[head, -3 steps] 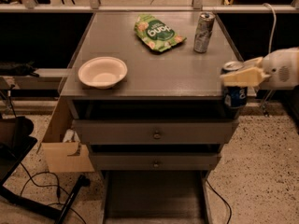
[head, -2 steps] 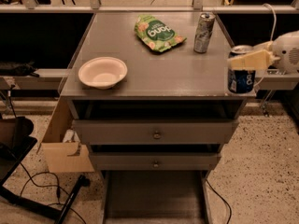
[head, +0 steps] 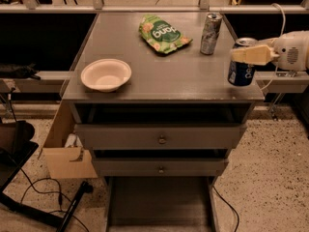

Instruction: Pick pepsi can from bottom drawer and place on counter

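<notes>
The pepsi can [head: 241, 67], dark blue with white lettering and a silver top, is upright over the right front edge of the counter [head: 183, 76]. My gripper [head: 247, 55] comes in from the right and is shut on the can's upper part, its cream fingers [head: 255, 54] across it. I cannot tell whether the can's base touches the counter. The bottom drawer [head: 159, 207] is pulled out at the foot of the cabinet, and its dark floor holds nothing.
A white bowl [head: 105, 74] sits at the counter's left front. A green snack bag [head: 162, 34] and a tall slim silver can [head: 210, 27] are at the back. Two knobbed drawers [head: 161, 137] are below. A cardboard box [head: 65, 151] stands on the left.
My gripper has carried the pepsi can up from beside the cabinet's right edge and leftward, so it is now over the counter's right front corner.
</notes>
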Motion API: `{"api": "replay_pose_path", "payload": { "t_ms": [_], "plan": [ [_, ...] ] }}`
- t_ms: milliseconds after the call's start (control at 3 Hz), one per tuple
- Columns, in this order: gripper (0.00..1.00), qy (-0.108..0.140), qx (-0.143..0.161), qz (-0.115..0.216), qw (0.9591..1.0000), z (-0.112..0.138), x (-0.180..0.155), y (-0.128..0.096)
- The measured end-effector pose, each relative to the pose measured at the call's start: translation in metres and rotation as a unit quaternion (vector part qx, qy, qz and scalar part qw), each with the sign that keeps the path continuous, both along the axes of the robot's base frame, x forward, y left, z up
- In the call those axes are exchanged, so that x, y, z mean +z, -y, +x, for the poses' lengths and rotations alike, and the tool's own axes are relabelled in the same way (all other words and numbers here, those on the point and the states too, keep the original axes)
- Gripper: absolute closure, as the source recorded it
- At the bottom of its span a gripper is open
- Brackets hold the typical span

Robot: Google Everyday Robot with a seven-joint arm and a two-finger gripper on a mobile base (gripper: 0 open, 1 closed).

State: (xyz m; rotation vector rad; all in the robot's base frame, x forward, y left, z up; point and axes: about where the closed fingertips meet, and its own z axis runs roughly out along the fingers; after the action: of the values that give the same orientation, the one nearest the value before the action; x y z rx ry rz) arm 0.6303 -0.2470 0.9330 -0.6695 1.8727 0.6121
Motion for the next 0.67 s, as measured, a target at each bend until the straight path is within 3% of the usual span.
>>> {"api": "replay_pose_path", "payload": {
  "t_ms": [667],
  "plan": [
    [1.0, 0.043, -0.02, 0.016, 0.9988, 0.024, -0.036, -0.023]
  ]
}}
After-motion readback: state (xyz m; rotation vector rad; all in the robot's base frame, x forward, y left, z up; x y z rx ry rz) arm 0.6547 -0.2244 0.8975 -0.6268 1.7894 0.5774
